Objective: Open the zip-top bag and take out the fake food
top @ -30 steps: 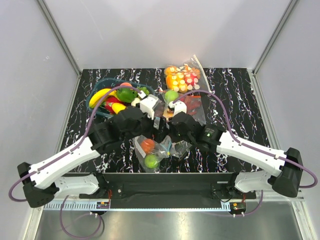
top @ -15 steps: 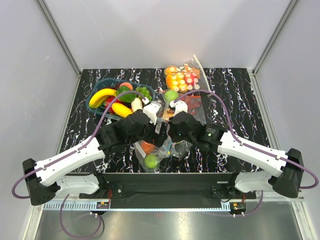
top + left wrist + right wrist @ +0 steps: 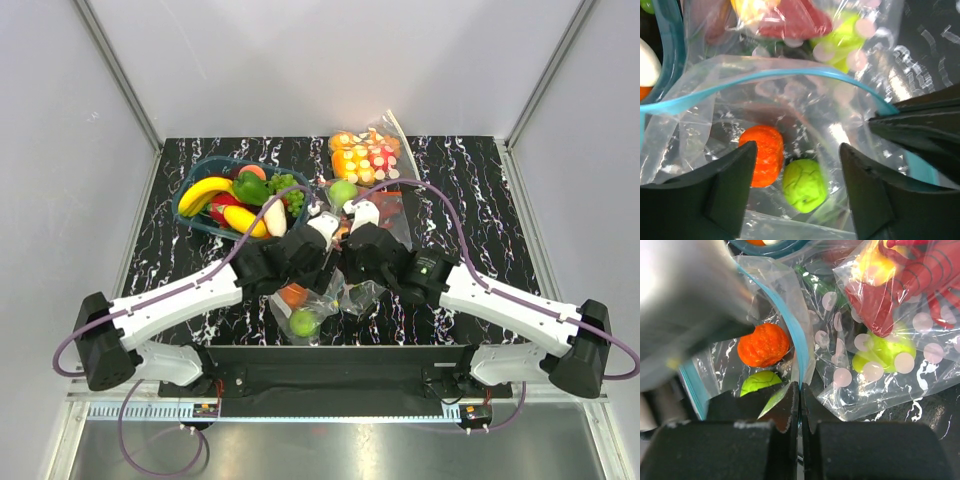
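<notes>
The zip-top bag [image 3: 318, 300] lies near the front edge with its mouth held open. Its teal strip arcs across the left wrist view [image 3: 790, 73]. Inside it lie an orange fruit [image 3: 763, 155] and a green round fruit [image 3: 802, 184], which also show in the right wrist view [image 3: 763, 345] [image 3: 759, 383]. My left gripper [image 3: 797, 150] is open and empty, hovering over the bag's mouth above the two fruits. My right gripper [image 3: 800, 390] is shut on the bag's zipper edge [image 3: 801, 352]. A yellow banana [image 3: 203, 192] and other fruit lie in the teal basket.
The teal basket [image 3: 190, 222] of fruit stands at the back left, with its rim in the left wrist view [image 3: 671, 55]. A dotted clear bag with a red toy lobster lies right beside the zip-top bag. A small bag of orange and red-white pieces [image 3: 365, 155] is at the back.
My left arm has come down and now hangs over the bag's open mouth. The right gripper has kept hold of the bag's edge in the same place.
</notes>
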### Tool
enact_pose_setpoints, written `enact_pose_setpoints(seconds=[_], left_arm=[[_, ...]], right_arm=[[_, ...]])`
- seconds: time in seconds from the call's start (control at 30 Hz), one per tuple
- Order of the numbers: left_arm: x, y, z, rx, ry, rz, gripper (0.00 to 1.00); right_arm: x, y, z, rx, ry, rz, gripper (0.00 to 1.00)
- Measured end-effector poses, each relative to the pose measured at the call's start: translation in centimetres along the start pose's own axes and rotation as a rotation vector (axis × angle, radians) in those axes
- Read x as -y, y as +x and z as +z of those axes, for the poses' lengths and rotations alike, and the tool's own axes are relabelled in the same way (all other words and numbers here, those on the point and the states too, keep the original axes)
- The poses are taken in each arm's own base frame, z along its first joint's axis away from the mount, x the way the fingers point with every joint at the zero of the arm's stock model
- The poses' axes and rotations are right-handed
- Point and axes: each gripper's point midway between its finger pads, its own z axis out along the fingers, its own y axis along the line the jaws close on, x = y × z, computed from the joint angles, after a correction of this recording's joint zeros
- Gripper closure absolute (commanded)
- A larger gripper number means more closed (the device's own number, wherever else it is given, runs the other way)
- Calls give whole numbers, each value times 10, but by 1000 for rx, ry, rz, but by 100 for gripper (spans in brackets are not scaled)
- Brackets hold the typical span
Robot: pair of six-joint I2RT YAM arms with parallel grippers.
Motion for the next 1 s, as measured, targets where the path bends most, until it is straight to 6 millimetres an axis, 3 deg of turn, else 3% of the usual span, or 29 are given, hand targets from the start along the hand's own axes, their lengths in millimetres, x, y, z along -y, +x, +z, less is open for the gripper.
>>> enact_pose_setpoints(seconds=[0.27, 0.47, 0.77, 1.0], left_arm=[[-12, 28, 0, -141, -56, 69, 38], [-22, 47, -5, -215, -90, 87, 34], [-43, 92, -1, -332, -124, 16, 25], [-36, 86, -1, -268, -78, -60, 14]], right_arm=[[-7, 2, 2, -1, -16, -9, 96], [-14, 2, 2, 5, -31, -20, 96], [-12, -2, 2, 21, -17, -26, 96], [-11, -5, 3, 39, 4, -42, 96]])
